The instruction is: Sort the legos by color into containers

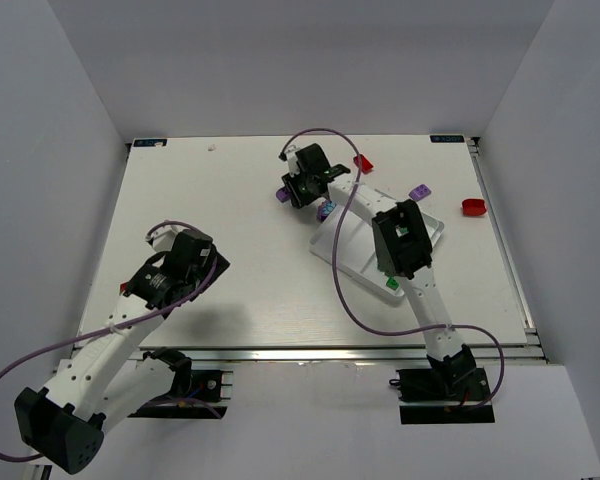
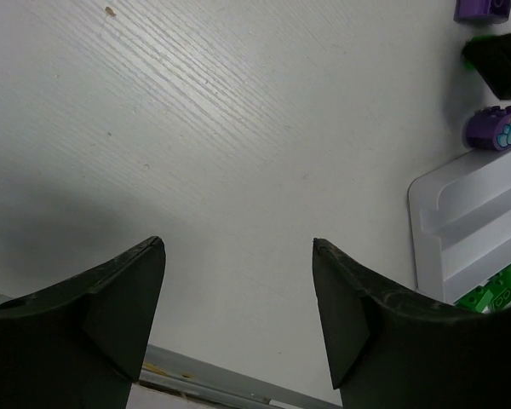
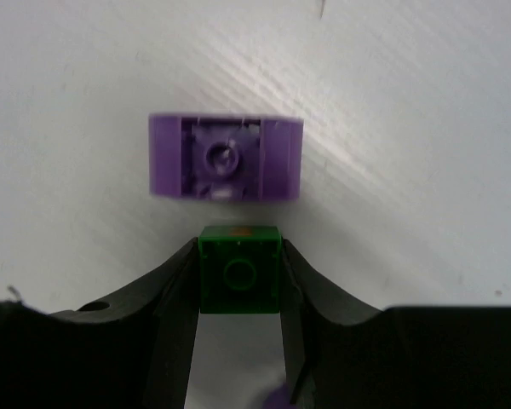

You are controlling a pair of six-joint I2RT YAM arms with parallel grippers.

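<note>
In the right wrist view a small dark green brick (image 3: 239, 271) sits between the two fingertips of my right gripper (image 3: 238, 249), which touch its sides. Just beyond it a purple brick (image 3: 226, 158) lies underside up on the table. From above, my right gripper (image 1: 298, 190) is at the far middle of the table, beside the white tray (image 1: 435, 232). My left gripper (image 2: 238, 247) hangs open over bare table at the near left (image 1: 206, 272), with nothing between its fingers. A green brick (image 1: 391, 284) lies in the tray.
A rounded purple brick (image 2: 496, 129) lies by the tray's corner (image 2: 460, 213). More green bricks (image 2: 494, 290) are in the tray. Loose on the far right lie a red brick (image 1: 364, 163), a purple brick (image 1: 418, 191) and another red one (image 1: 472, 207).
</note>
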